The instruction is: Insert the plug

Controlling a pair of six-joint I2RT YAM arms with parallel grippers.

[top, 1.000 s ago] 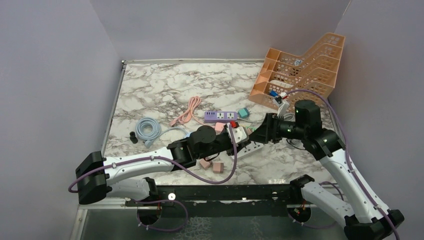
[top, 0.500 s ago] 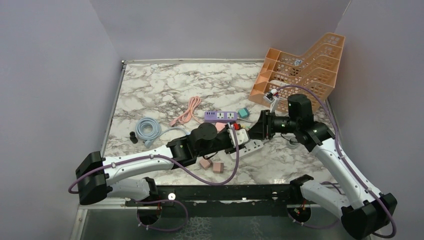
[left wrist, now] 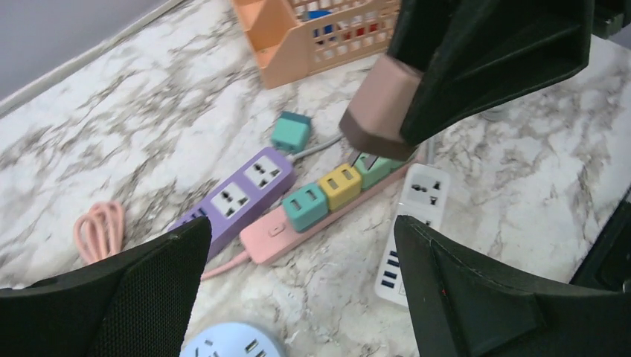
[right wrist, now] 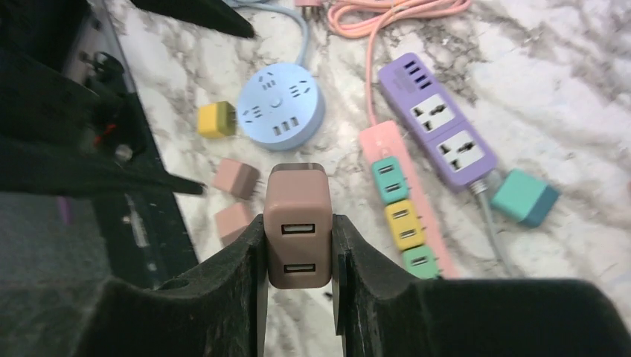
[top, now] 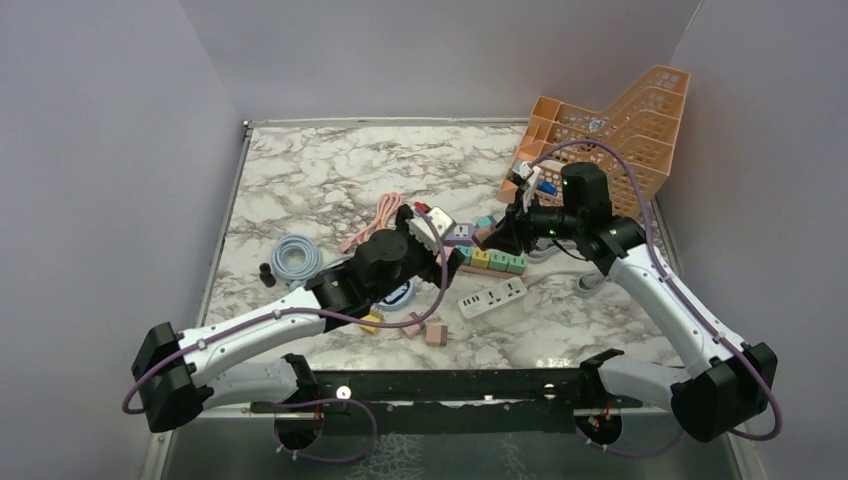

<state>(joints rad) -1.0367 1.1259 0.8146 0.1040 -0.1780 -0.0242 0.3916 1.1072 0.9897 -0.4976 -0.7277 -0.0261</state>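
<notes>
Right wrist: brown plug (right wrist: 298, 195) lengthwise in right pincer (right wrist: 298, 224), ports (right wrist: 297, 269) camera-ward.

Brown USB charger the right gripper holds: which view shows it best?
Right wrist view: the brown USB charger sits centred, both USB ports facing the camera, clamped in the right gripper. The left wrist view shows its lower end, with the gripper hiding the rest. From top external it is barely discernible.
</notes>
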